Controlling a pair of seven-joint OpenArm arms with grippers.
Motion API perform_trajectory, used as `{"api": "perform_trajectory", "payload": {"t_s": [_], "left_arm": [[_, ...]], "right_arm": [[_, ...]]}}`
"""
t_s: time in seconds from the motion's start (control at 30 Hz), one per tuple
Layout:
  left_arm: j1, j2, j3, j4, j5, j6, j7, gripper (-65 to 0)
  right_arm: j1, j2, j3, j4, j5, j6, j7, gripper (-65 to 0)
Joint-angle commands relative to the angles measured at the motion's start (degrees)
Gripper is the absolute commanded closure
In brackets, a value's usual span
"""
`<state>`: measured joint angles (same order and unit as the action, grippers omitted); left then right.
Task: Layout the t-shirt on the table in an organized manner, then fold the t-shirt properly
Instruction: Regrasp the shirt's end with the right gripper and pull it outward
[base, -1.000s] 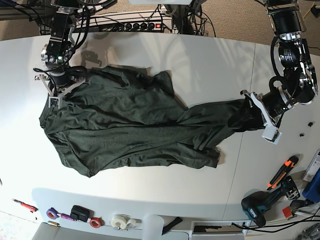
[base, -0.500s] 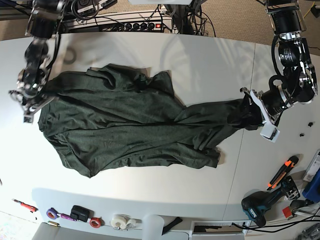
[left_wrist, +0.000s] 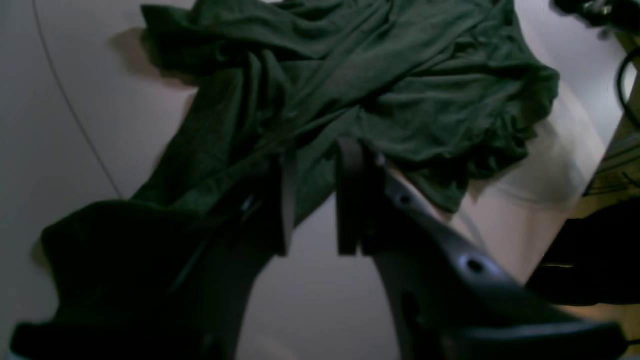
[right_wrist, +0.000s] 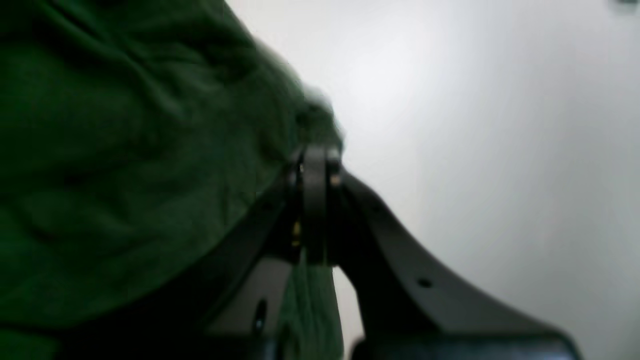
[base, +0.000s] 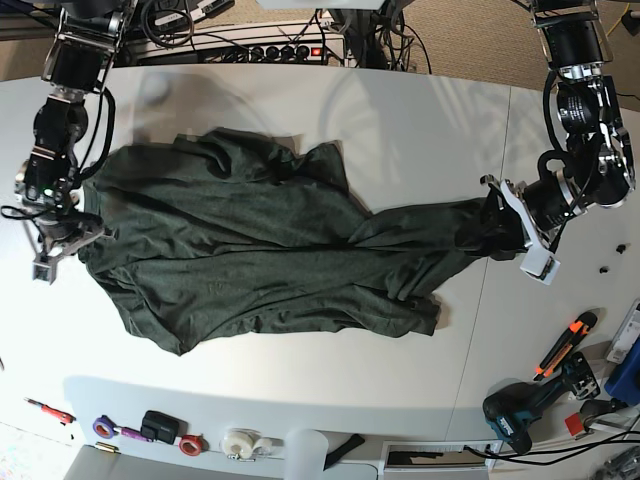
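Dark forest-green knit cotton t-shirt (base: 260, 245) sprawled rumpled across big white smooth worktop (base: 420, 110), lying between both claws. Left claw (base: 505, 235) clamped on bunched shirt end near dark seam line (base: 500, 200), fabric draped over one finger, arm bent down from far edge. Right claw (base: 62, 243) pinched tight together but empty near opposite shirt edge (right_wrist: 312, 120), arm hanging low over worktop.

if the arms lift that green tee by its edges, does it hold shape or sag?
Likely sags: the t-shirt lies in soft wrinkles and bunched folds on the table, so it looks floppy. Where the left gripper holds one end, the fabric gathers into a narrow rope, suggesting it stretches rather than stays flat. Probably light; the right gripper holds none of it.
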<state>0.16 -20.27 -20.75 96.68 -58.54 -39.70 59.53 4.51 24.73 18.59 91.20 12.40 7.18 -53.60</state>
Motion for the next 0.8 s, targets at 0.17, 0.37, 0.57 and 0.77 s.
{"api": "perform_trajectory", "payload": {"t_s": [0.17,0.37,0.57,0.77], "left_arm": [[-1.0,-0.7,-0.4,0.9,-1.1,-0.3,-1.6,-12.2],[-1.0,-0.3,-0.4,0.9,-1.5,-0.3,-2.5,-12.2],[-1.0,1.2,-0.4,0.9,-1.5,-0.3,-2.1,-12.2],[-1.0,2.7,-0.4,0.9,-1.6,-0.3,-1.6,-12.2]], "right_arm": [[-6.3,-3.4,17.9,10.2,7.2,1.0,0.8,0.0],[-11.5,-15.6,39.2,12.7,32.8,16.0,-3.5,0.0],[-15.4,-21.7,45.8,12.6,40.7,22.0,-5.0,-23.0],[-15.9,-23.4,44.0,12.6,40.0,19.8,-4.9,-34.4]]}}
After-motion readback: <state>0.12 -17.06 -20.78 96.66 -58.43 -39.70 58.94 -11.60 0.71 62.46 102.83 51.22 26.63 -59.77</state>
